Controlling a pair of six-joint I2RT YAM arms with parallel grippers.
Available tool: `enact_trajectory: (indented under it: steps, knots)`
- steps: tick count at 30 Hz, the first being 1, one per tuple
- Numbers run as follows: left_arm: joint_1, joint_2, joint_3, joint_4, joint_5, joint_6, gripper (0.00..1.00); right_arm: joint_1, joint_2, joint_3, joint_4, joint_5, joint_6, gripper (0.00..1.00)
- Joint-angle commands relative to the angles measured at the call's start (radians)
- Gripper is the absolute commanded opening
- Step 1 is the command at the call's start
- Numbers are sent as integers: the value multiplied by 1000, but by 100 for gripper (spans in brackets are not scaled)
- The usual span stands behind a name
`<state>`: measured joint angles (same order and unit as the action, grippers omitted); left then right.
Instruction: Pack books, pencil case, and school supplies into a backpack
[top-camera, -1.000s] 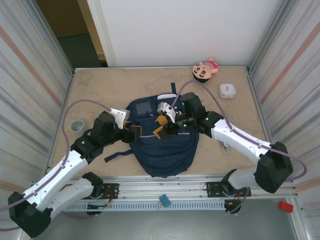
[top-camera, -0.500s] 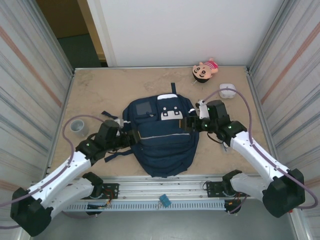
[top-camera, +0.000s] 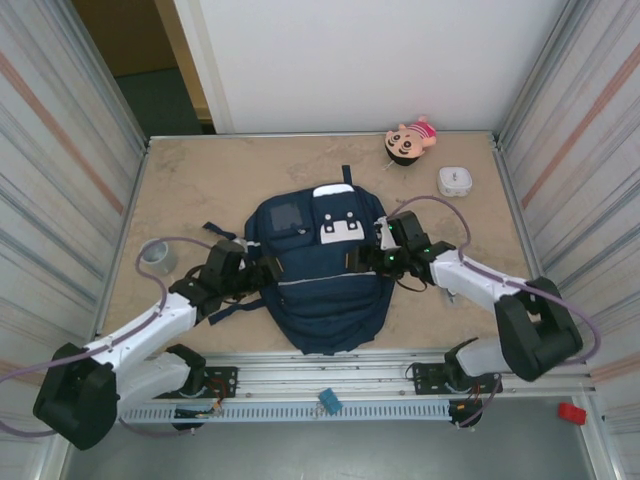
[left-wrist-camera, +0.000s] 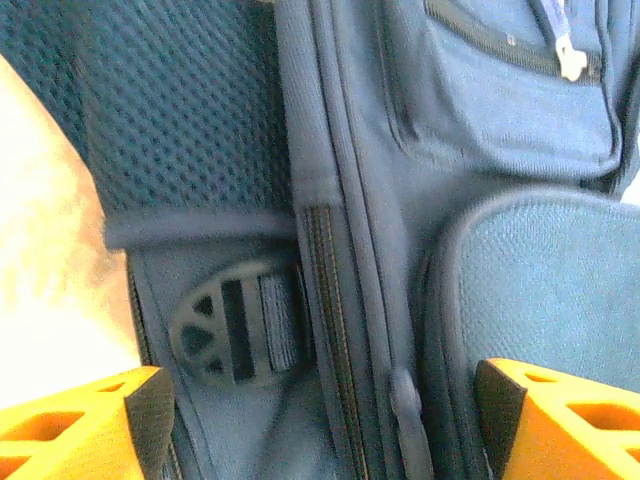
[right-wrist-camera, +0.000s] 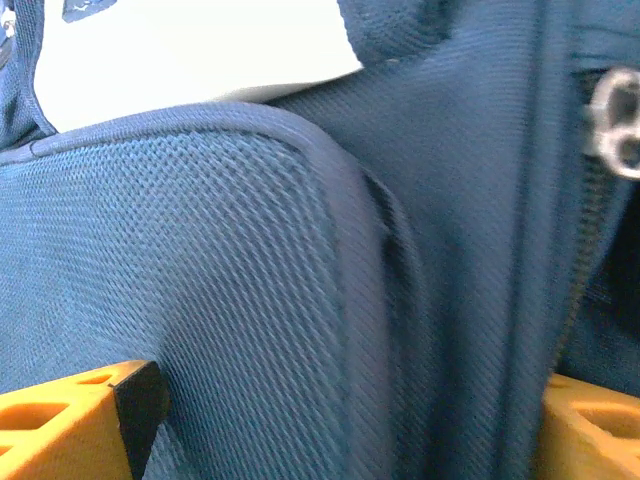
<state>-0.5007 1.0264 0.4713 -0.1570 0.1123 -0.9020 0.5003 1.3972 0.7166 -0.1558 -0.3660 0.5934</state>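
Observation:
The navy backpack (top-camera: 320, 285) lies flat in the middle of the table, its white patches toward the far end. My left gripper (top-camera: 268, 270) sits low against its left side. In the left wrist view my left gripper (left-wrist-camera: 320, 430) is open, its orange fingertips (left-wrist-camera: 85, 430) wide apart over blue fabric, a round strap buckle (left-wrist-camera: 225, 330) and a zip seam. My right gripper (top-camera: 358, 260) is at the backpack's right side. In the right wrist view my right gripper (right-wrist-camera: 340, 430) is open over the mesh backpack fabric (right-wrist-camera: 220, 260). The books, pencil case and school supplies are hidden.
A doll (top-camera: 412, 140) lies at the far right edge, with a small white square box (top-camera: 454, 181) near it. A grey round cup (top-camera: 155, 254) stands left of my left arm. A dark strap (top-camera: 228, 310) trails from the backpack's left side.
My right gripper left the middle of the backpack's top, swung out to the right, then came back low against its right side. My left arm dropped lower beside the left edge.

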Motion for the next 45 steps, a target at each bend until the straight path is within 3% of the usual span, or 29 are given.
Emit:
enact_trajectory:
  steps: [1, 7, 11, 14, 18, 23, 26, 30, 33, 39, 45]
  knots:
    - [96, 42, -8, 111, 15, 45, 80, 20, 83, 94, 155, 26, 25, 83]
    - [227, 118, 97, 100, 58, 142, 80, 13, 210, 236, 168, 24, -12, 83]
    - [233, 102, 186, -6, 21, 198, 83, -36, 146, 276, 58, 44, -71, 84]
    - [233, 34, 225, -88, -8, 212, 85, -91, 39, 302, -152, 122, -144, 85]
    - [234, -78, 199, -115, -27, 188, 84, -247, -106, 275, -477, 309, -209, 87]
    - [233, -122, 153, -109, -17, 163, 84, -548, -179, 132, -577, 176, -196, 90]
    - [233, -107, 144, -96, 1, 155, 84, -623, -135, 77, -564, 163, -155, 93]
    - [233, -93, 144, -80, 23, 150, 84, -628, -34, 52, -506, 242, -152, 94]
    - [233, -91, 144, -77, 29, 150, 84, -616, 22, 46, -492, 229, -158, 94]
    - [234, -96, 138, -75, 25, 155, 84, -508, -15, 32, -574, 216, -135, 89]
    - [233, -75, 136, -55, 44, 155, 83, -494, -7, 67, -628, 288, -141, 90]
